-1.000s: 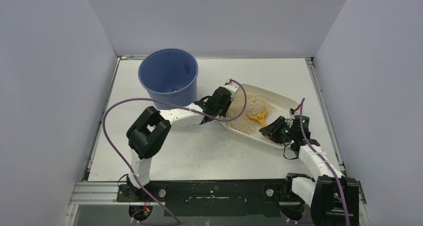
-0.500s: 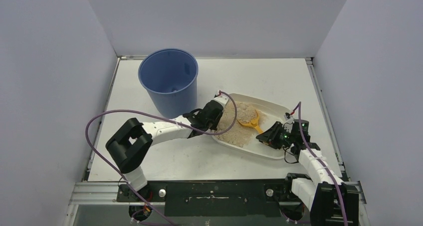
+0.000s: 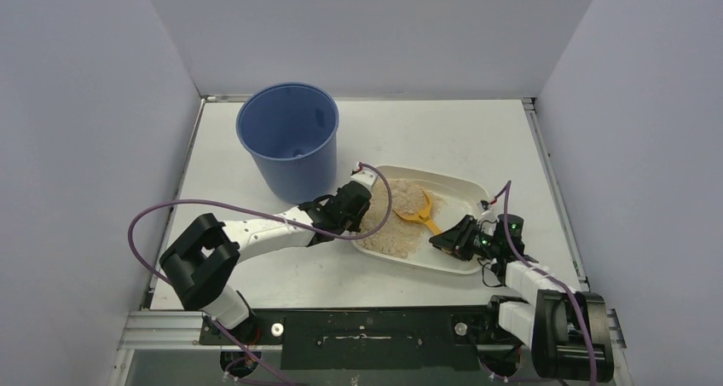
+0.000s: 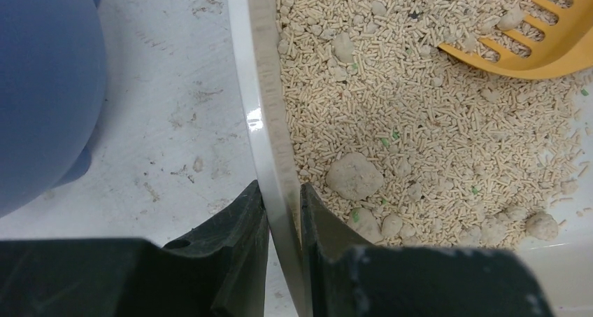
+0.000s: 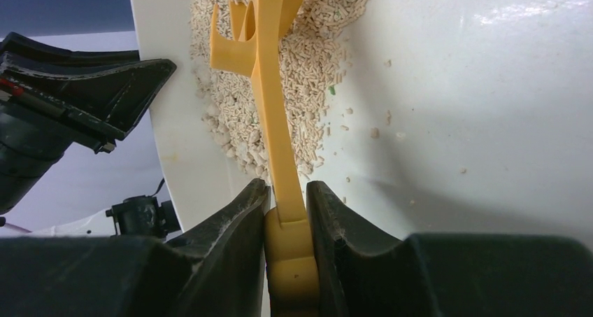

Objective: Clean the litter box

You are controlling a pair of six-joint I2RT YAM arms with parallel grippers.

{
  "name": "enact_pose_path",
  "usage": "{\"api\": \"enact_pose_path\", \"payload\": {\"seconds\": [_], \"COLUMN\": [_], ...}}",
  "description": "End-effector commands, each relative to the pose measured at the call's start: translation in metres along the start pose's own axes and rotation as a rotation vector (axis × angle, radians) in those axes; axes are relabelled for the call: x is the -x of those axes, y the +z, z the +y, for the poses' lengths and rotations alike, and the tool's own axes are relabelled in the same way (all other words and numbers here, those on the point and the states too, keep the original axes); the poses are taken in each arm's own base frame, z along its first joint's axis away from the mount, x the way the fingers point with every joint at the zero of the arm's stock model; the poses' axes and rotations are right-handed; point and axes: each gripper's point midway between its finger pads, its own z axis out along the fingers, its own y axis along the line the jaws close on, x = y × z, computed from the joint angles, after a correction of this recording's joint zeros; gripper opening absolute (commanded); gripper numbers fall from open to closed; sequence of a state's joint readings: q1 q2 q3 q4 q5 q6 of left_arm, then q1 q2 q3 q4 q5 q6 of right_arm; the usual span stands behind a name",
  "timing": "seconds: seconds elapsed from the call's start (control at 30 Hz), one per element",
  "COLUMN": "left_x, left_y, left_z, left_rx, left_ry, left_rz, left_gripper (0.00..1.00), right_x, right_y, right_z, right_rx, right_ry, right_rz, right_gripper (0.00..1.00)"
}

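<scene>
The white litter box (image 3: 465,184) lies right of the table's centre, its tan litter (image 3: 394,224) heaped at its left end. My left gripper (image 3: 356,221) is shut on the box's left rim (image 4: 269,149), one finger outside and one inside among pellets and grey clumps (image 4: 354,175). My right gripper (image 3: 443,240) is shut on the handle of the yellow slotted scoop (image 5: 280,156), whose head (image 3: 415,211) rests on the litter. The right end of the box floor (image 5: 475,107) is nearly bare.
A tall blue bucket (image 3: 289,135) stands just left of the litter box, close to my left forearm (image 3: 264,229). Purple cables loop off both arms. Grey walls close in the table on three sides.
The litter box has slid toward the near edge and turned, pulled by my left gripper. Both arms have drawn back with it, the right one still holding the scoop.
</scene>
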State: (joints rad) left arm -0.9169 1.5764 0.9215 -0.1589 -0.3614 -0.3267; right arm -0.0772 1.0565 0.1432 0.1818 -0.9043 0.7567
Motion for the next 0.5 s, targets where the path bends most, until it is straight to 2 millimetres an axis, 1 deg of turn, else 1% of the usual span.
{"api": "enact_pose_path", "payload": {"seconds": [0.0,0.1,0.13,0.27,0.33,0.43,0.47], "left_x": [0.020,0.024,0.025,0.026,0.026,0.028,0.029], "left_y": [-0.026,-0.026,-0.026,-0.024,-0.023,-0.022,-0.023], "left_z": [-0.025,-0.022,-0.021,-0.019,-0.017,-0.015,-0.014], "left_rx": [-0.115,-0.095,-0.087,-0.059,-0.044,-0.028,-0.021], "left_ry": [0.003,-0.016,-0.021,-0.025,-0.026,-0.035,-0.037], "left_rz": [-0.059,-0.071,-0.075,-0.066,-0.061,-0.063,-0.065], "left_gripper": [0.00,0.00,0.02,0.17,0.22,0.34,0.36], "right_x": [0.029,0.026,0.026,0.029,0.031,0.032,0.032], "right_y": [0.006,0.007,0.007,0.006,0.005,0.003,0.002], "right_z": [0.010,0.017,0.020,0.029,0.032,0.037,0.038], "right_rx": [0.055,0.109,0.121,0.159,0.172,0.186,0.189], "right_ry": [-0.041,-0.037,-0.041,-0.066,-0.075,-0.092,-0.096], "right_rz": [-0.117,-0.097,-0.094,-0.093,-0.096,-0.107,-0.111], "right_gripper": [0.00,0.00,0.00,0.00,0.00,0.00,0.00]}}
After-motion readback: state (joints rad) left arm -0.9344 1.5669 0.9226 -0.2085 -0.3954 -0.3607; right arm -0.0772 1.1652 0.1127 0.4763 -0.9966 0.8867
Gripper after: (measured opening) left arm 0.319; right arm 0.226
